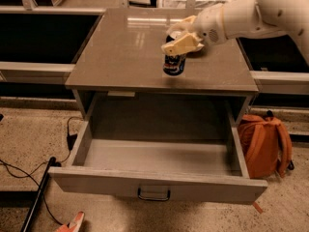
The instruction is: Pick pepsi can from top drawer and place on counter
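Note:
The pepsi can [174, 64] is dark blue and upright over the front middle of the counter [120, 52], at or just above its surface. My gripper [180, 43] comes in from the right on a white arm. Its cream fingers [177, 45] are closed around the top of the can and partly hide its lid. The top drawer [159, 156] is pulled fully out below the counter and its inside shows nothing. Its front panel carries a small dark handle [153, 195].
An orange backpack [264, 144] leans on the floor right of the drawer. Black cables [29, 170] and a dark pole [38, 197] lie on the floor at the left, with a red-white object [71, 222] near the bottom edge. Dark shelving runs behind the cabinet.

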You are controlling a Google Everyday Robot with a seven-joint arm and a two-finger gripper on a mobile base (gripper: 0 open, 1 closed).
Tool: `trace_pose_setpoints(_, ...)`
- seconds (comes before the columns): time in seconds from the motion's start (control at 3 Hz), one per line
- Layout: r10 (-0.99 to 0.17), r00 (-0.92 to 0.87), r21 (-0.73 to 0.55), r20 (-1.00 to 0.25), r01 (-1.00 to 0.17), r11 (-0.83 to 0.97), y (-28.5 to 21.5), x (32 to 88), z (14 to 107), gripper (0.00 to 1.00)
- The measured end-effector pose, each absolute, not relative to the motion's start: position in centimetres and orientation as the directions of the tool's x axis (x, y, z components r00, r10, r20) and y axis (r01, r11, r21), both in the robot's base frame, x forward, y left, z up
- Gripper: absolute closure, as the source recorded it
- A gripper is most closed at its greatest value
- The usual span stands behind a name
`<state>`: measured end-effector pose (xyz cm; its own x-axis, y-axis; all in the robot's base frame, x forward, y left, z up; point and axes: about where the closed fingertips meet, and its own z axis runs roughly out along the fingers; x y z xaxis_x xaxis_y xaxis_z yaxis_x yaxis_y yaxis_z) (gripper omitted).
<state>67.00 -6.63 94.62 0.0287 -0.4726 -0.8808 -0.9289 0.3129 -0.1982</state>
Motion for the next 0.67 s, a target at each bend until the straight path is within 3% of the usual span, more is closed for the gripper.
trace_pose_setpoints(0.33, -0.498, -0.026, -0.179, -0.867, -0.916, 0.359, -5.9, 69.9, 92.9, 1.00)
trace_pose_setpoints(0.67, -0.541, -0.072, -0.170, -0.838, -0.907, 0.385, -5.5, 71.5, 91.6, 0.82)
